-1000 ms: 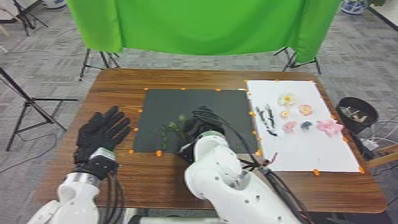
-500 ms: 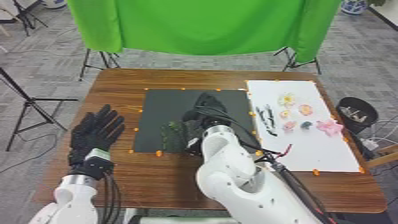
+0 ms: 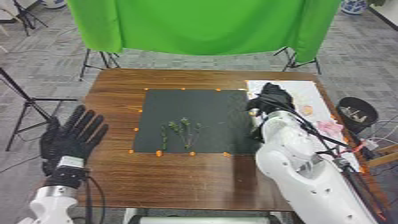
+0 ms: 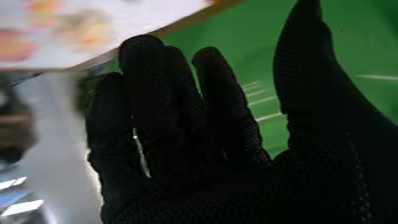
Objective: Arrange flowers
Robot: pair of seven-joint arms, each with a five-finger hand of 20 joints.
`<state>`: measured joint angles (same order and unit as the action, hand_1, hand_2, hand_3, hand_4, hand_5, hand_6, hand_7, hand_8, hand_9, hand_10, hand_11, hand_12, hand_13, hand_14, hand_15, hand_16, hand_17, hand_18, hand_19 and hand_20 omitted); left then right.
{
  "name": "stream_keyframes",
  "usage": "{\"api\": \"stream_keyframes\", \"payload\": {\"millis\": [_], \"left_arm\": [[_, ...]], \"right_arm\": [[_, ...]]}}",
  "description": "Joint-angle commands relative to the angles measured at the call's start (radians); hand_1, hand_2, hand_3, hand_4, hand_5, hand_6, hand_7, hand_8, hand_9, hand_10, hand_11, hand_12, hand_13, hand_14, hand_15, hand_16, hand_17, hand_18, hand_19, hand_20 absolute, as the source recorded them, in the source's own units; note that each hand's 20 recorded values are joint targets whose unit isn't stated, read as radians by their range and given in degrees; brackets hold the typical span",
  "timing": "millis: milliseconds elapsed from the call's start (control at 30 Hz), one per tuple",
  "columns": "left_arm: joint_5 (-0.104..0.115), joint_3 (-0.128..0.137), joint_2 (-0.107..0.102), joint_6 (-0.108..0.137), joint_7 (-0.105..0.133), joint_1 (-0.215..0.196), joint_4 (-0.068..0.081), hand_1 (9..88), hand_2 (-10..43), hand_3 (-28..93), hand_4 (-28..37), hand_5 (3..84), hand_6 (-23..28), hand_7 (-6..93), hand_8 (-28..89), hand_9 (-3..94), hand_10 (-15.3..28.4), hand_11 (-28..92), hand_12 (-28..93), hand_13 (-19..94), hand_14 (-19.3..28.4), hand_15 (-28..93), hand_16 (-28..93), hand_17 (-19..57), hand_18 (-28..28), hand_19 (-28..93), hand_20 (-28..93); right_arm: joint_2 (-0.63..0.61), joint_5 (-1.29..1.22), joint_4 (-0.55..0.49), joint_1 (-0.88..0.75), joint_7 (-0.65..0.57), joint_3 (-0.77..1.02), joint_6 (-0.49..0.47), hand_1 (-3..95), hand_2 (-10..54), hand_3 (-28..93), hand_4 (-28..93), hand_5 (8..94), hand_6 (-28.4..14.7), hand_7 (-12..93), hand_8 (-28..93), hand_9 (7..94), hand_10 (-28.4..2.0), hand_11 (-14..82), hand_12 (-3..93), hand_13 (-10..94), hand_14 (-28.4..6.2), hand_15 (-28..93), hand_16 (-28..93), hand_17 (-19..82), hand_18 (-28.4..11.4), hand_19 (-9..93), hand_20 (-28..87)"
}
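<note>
On the black sheet (image 3: 169, 107), in its near half, lie the green stems (image 3: 187, 134), leafy and close to each other. Over on the white sheet (image 3: 302, 90), the pink flower (image 3: 330, 128) sits toward the right edge. The right hand (image 3: 271, 100) is above the white sheet's left side, fingers straight, thumb wide apart. At the bench's (image 3: 115, 180) left edge, the left hand (image 3: 67, 140) holds its fingers straight and slightly spread.
</note>
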<state>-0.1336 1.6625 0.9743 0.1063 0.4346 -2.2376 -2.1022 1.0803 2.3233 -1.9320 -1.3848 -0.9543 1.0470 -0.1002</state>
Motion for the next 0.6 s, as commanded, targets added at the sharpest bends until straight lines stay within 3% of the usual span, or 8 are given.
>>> {"api": "stream_keyframes", "payload": {"millis": [33,100,167,300,333,400,500,600], "left_arm": [[-0.062,0.016,0.008,0.027,0.015,-0.023,-0.011,21.4,19.8,67,-28.3,40.7,10.0,7.1,-7,32.9,15.8,21,11,24,17.2,36,-6,-6.8,15.3,34,8],[-0.063,0.011,0.012,0.049,0.003,-0.018,-0.014,22.6,19.1,67,-28.3,40.7,10.0,7.1,-7,32.9,15.8,21,11,24,17.1,36,-6,-6.8,15.3,34,8],[-0.062,0.005,0.015,0.098,-0.013,-0.015,-0.023,24.0,19.1,67,-28.3,41.1,10.1,7.6,-7,33.3,15.9,21,11,24,17.1,36,-6,-6.8,15.3,34,9],[-0.055,-0.002,0.018,0.103,-0.008,-0.023,-0.026,25.1,19.7,68,-28.3,42.3,10.6,8.5,-7,34.2,16.3,23,11,25,17.4,38,-6,-6.9,15.3,36,9],[-0.062,-0.002,0.020,0.127,-0.030,-0.021,-0.030,25.2,19.7,68,-28.3,42.4,10.6,8.6,-7,34.3,16.3,23,11,25,17.4,38,-6,-7.0,15.3,36,9],[-0.085,0.000,0.019,0.196,-0.036,-0.031,-0.044,25.4,19.8,68,-28.3,42.8,11.0,9.0,-7,34.4,16.5,24,11,25,17.5,39,-7,-7.1,15.5,36,9],[-0.069,0.001,0.021,0.181,-0.038,-0.030,-0.041,25.7,20.2,68,-28.3,43.5,11.2,9.5,-7,34.9,16.8,24,11,25,17.8,40,-7,-7.3,15.8,37,9],[-0.077,-0.008,0.024,0.186,-0.044,-0.022,-0.039,25.8,20.3,68,-28.3,43.7,11.3,9.7,-7,35.0,17.0,25,10,25,17.8,41,-8,-7.5,15.9,38,8]], "right_arm": [[-0.002,0.057,0.053,-0.015,-0.044,0.011,-0.023,37.5,-9.5,80,-23,56.8,-10.1,12,-11,57.8,-21.3,13.1,14.6,55,-20.5,62,20,23,-28.4,78,47],[-0.003,0.066,0.074,-0.010,-0.045,-0.002,-0.026,37.0,-9.5,79,-23,56.9,-10.3,11,-10,57.8,-21.4,13.0,14.5,55,-20.7,63,19,24,-28.4,78,47],[0.001,0.051,0.101,0.004,-0.046,-0.016,-0.049,37.0,-9.5,79,-24,57.1,-10.7,10,-10,57.8,-21.9,12.7,14.4,55,-20.6,63,19,24,-28.4,79,47],[0.012,0.059,0.176,0.041,-0.040,-0.056,-0.080,38.2,-9.5,79,-25,57.9,-11.8,9,-10,58.5,-22.0,13.0,14.6,56,-20.1,63,19,25,-28.4,79,47],[0.007,0.071,0.191,0.042,-0.039,-0.067,-0.079,38.5,-9.5,78,-26,58.0,-12.1,9,-10,58.5,-22.0,13.1,14.6,56,-20.0,63,19,25,-28.4,79,47],[0.019,0.045,0.218,0.058,-0.033,-0.083,-0.107,38.8,-9.5,78,-27,57.9,-12.7,8,-10,58.5,-22.1,13.1,14.7,56,-20.0,63,19,25,-28.4,80,46],[0.030,0.039,0.254,0.061,-0.031,-0.100,-0.133,39.6,-9.5,78,-28,57.8,-13.1,7,-10,58.6,-22.2,13.3,14.8,56,-19.7,63,19,25,-28.4,80,46],[0.037,0.028,0.279,0.045,-0.027,-0.100,-0.128,43.2,-9.5,78,-28,62.3,-10.4,10,-10,61.0,-21.1,15.3,15.4,57,-19.0,64,20,26,-28.4,81,45]]}}
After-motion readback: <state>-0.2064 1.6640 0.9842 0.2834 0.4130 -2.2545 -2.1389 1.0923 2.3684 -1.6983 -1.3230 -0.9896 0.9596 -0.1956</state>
